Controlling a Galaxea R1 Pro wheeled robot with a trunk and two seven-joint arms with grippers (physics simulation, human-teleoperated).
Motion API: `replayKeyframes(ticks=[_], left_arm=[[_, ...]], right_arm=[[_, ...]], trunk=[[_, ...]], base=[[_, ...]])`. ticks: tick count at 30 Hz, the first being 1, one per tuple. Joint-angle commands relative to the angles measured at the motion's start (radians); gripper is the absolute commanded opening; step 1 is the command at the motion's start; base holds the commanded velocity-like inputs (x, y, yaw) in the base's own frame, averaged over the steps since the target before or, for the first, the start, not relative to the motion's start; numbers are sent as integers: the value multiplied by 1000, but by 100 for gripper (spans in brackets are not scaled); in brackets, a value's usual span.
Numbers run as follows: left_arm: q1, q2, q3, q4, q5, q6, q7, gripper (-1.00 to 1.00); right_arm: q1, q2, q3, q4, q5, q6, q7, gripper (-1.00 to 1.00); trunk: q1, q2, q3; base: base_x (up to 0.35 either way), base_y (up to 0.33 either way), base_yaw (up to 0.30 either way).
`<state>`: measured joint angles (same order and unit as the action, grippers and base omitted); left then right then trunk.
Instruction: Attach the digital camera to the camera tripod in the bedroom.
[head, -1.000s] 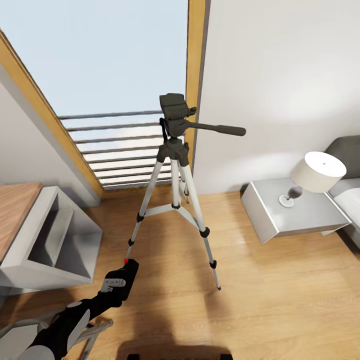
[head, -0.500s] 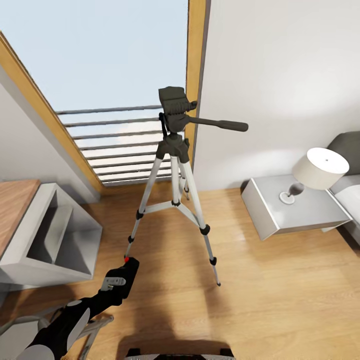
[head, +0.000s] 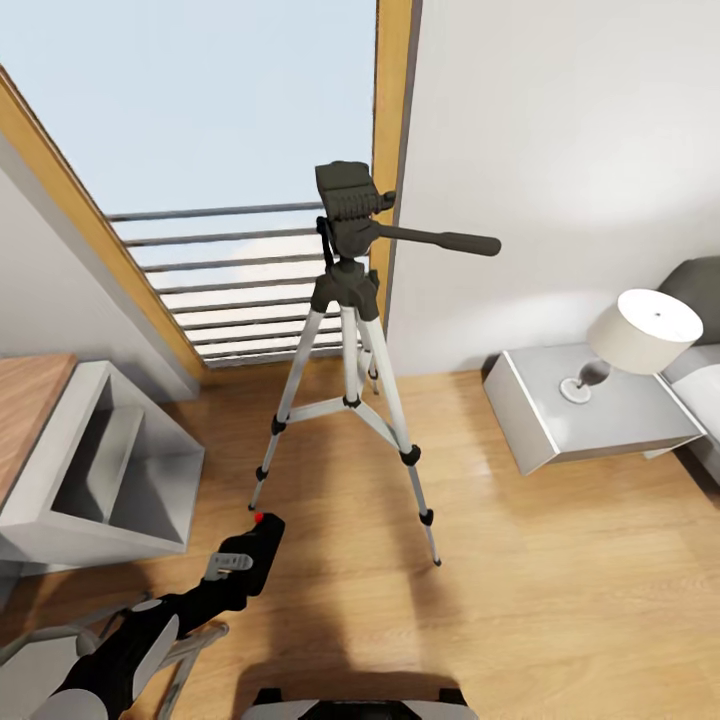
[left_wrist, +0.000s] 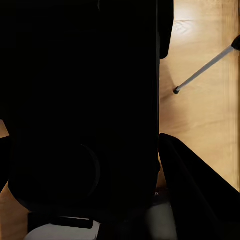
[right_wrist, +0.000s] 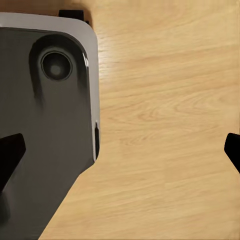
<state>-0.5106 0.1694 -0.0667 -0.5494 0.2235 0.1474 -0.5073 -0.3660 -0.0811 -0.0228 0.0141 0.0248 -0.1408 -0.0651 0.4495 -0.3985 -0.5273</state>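
Observation:
The camera tripod (head: 350, 300) stands on the wood floor before the window, silver legs spread, its black head (head: 347, 197) bare and its pan handle (head: 440, 240) pointing right. My left gripper (head: 243, 568) is low at the left, shut on the digital camera (head: 252, 553), whose red button (head: 259, 518) faces the tripod's near left foot. In the left wrist view the black camera body (left_wrist: 85, 100) blocks most of the picture, and one tripod leg (left_wrist: 205, 70) shows beyond it. My right gripper (right_wrist: 120, 152) hangs open over the floor, beside my own base (right_wrist: 45, 125).
A grey open shelf unit (head: 110, 470) with a wood top (head: 25, 410) stands at the left. To the right, a grey nightstand (head: 600, 420) carries a white lamp (head: 640, 335), with the bed (head: 700, 290) at the edge. Window railing (head: 230, 290) lies behind the tripod.
The whole picture has shifted as the view moved: the tripod head sits higher and my base edge shows at the bottom. My left gripper still holds the camera.

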Motion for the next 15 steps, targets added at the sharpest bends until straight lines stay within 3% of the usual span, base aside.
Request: replayKeyframes(ticks=[1, 15], left_arm=[[0, 2, -3, -2, 10, 9, -8, -100], [0, 5, 0, -63, 13, 16, -23, -100]], right_arm=[[-1, 0, -3, -14, 3, -8, -2, 100], [-1, 3, 3, -325, 12, 31, 3, 100]], trunk=[[0, -2, -2], [0, -2, -3]], base=[[0, 0, 0], [0, 0, 0]])
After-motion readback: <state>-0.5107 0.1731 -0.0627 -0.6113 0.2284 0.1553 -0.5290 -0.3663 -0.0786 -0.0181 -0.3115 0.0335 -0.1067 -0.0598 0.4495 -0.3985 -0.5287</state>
